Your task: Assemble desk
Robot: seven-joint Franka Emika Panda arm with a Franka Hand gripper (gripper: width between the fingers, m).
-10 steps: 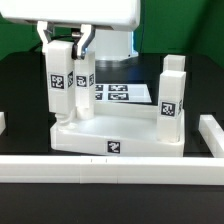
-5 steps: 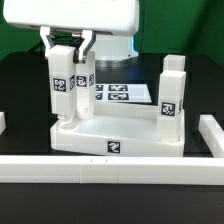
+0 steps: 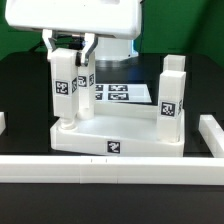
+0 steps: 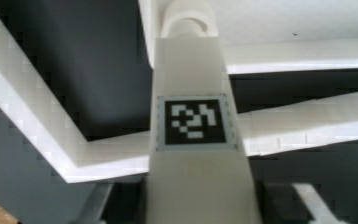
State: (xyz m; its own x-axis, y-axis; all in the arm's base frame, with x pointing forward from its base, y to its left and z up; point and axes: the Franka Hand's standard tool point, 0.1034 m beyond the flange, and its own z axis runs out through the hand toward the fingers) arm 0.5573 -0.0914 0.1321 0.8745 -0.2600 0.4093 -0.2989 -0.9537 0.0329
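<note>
End effector (image 3: 70, 46) grips an upright leg (image 3: 63, 88) over the black table (image 3: 20, 90).

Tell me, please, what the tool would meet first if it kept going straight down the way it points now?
Probably the desk top: the tool is closed around an upright leg whose lower end already sits at the top's corner, so the leg would press into it.

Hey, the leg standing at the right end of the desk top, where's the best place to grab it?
Grip the right-hand leg near its top, coming straight down from above, jaws across two opposite flat faces. It stands upright on the desk top, square-sectioned, with its upper end free, so this probably gives the firmest hold.
</note>
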